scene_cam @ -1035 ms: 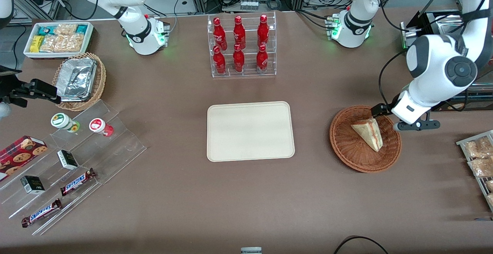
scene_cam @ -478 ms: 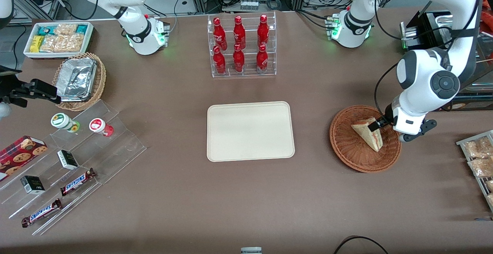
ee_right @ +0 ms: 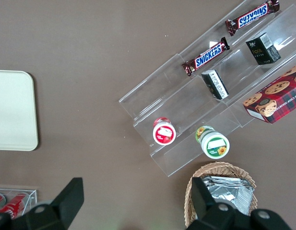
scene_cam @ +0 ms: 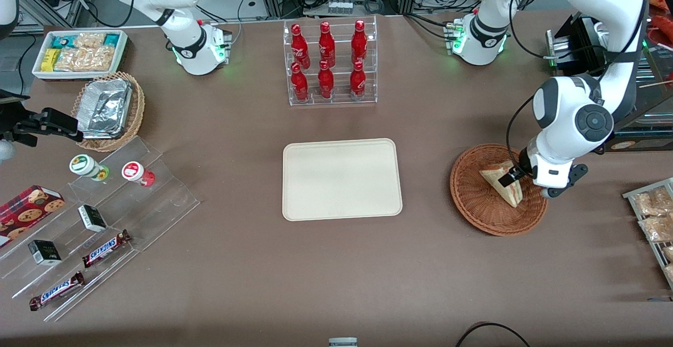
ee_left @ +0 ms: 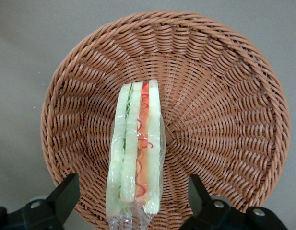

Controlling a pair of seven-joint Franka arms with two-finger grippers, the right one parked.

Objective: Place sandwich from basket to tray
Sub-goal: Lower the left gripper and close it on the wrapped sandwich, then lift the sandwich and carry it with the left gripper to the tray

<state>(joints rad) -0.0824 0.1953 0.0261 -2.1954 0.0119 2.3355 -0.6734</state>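
Brown table (scene_cam: 236, 263): jaws spread astride sandwich (ee_left: 136, 153), basket (ee_left: 224, 115).

The working arm (scene_cam: 570, 121) is built of glossy white rounded shells joined by dark grey bands, with a round dark grey cap on the large joint just above the jaws. Black cables loop from the upper links down to the wrist. Its base (scene_cam: 477, 39) is a white dome ringed in black, lit with a green glow and carrying a small connector block. The gripper (ee_left: 133, 203) is matte black: two angular plastic fingers (ee_left: 66, 194) standing wide apart, each bracket below them bearing a silver screw head.
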